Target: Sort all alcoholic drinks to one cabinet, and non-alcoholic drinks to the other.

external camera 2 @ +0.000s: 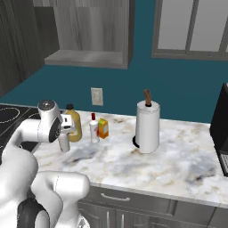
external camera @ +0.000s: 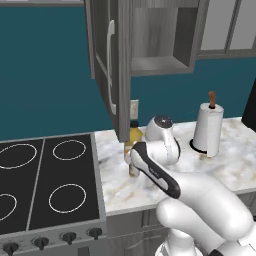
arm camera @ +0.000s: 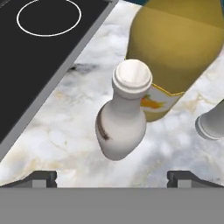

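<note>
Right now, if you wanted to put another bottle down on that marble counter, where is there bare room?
Bare marble lies along the counter's front edge and between the paper towel holder and the black appliance. It is crowded near the stove: the yellow bottle, white bottle, small red-capped bottle and orange carton cluster there, with the open gripper.

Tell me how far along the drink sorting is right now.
Nothing looks sorted yet: the open cabinet shelf shows bare, and the yellow bottle, red-capped bottle and orange carton stand on the counter. In hand: the open gripper hovers above the white bottle, not gripping. Every drink remains to be placed.
</note>
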{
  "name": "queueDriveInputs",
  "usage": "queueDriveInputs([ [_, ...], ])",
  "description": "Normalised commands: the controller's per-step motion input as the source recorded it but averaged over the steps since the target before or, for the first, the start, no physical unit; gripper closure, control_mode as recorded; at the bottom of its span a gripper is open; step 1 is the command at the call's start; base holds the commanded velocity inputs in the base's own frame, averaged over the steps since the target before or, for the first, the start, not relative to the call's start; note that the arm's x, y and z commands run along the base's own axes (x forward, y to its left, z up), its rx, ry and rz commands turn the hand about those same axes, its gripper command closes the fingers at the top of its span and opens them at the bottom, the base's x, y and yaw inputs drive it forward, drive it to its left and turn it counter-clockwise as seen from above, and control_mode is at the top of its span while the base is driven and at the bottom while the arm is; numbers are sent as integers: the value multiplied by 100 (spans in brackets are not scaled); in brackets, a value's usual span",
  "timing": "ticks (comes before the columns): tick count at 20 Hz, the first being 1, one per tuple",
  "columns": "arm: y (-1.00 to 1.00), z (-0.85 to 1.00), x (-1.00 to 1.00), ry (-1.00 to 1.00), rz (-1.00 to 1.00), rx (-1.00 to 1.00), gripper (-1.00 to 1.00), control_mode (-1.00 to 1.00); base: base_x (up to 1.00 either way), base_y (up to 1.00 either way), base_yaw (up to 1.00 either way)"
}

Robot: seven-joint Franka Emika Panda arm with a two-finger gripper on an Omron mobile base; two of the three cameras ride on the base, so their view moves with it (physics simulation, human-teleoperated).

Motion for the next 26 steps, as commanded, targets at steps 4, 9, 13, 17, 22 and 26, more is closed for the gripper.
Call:
queueDriveInputs([
  [4, 4, -16, 34, 0, 0, 0, -100, -100, 0, 0, 0],
  [9, 1, -11, 21, 0, 0, 0, -100, -100, 0, 0, 0],
  [13, 4, -11, 23, 0, 0, 0, -100, -100, 0, 0, 0],
  [17, 7, -16, 23, 0, 0, 0, -100, -100, 0, 0, 0],
  [22, 5, -17, 19, 0, 0, 0, -100, -100, 0, 0, 0],
  [26, 5, -17, 19, 0, 0, 0, 100, -100, 0, 0, 0],
])
